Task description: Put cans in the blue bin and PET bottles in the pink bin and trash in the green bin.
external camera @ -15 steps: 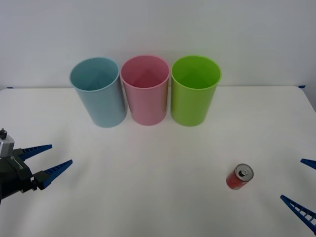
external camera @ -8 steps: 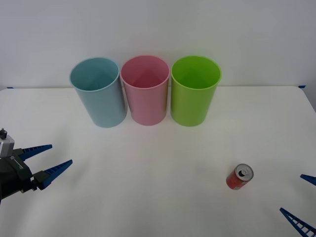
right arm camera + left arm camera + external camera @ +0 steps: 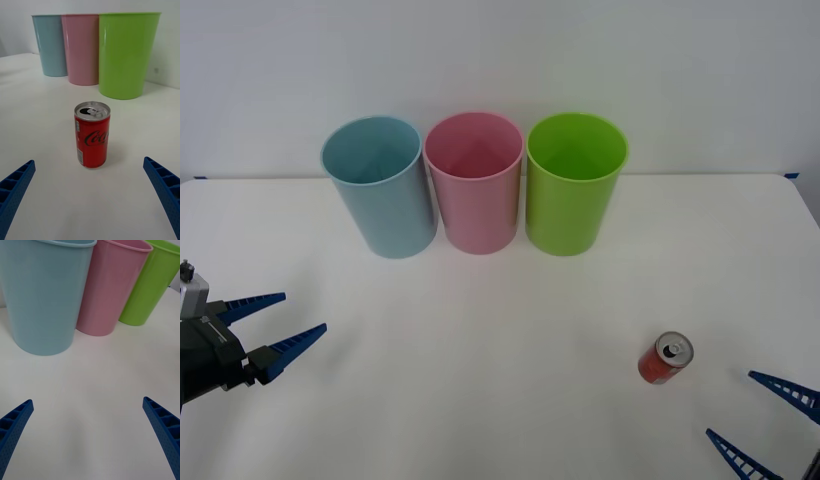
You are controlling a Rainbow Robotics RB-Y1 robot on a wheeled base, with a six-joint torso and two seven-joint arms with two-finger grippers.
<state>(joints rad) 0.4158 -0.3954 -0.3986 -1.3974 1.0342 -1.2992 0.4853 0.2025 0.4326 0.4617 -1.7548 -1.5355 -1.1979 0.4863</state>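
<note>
Looking down from the front, you have this layout:

Table: you see a white table [image 3: 500,300] with the three bins in a row at its far side, rims up.
Blue bin: the blue bin [image 3: 378,185] is the leftmost for you, upright, just beside the pink one.
Pink bin: the pink bin [image 3: 474,180] stands in the middle, between the other two and very close to each.
Green bin: the green bin [image 3: 574,182] is the rightmost of the row, upright.
Can: your can [image 3: 666,358] stands upright on the near right of the table, well apart from the bins, silver top and tab up. In the right wrist view the can [image 3: 92,134] sits between the two blue fingers and touches neither.
Right gripper: your right gripper [image 3: 758,418] is at the near right corner, just right of and nearer than the can, fingers spread wide and holding nothing.
Left gripper: your left gripper [image 3: 278,322] hangs over the near left of the table, well apart from the can, fingers spread and holding nothing. Its wrist view faces the blue bin [image 3: 45,296].
</note>
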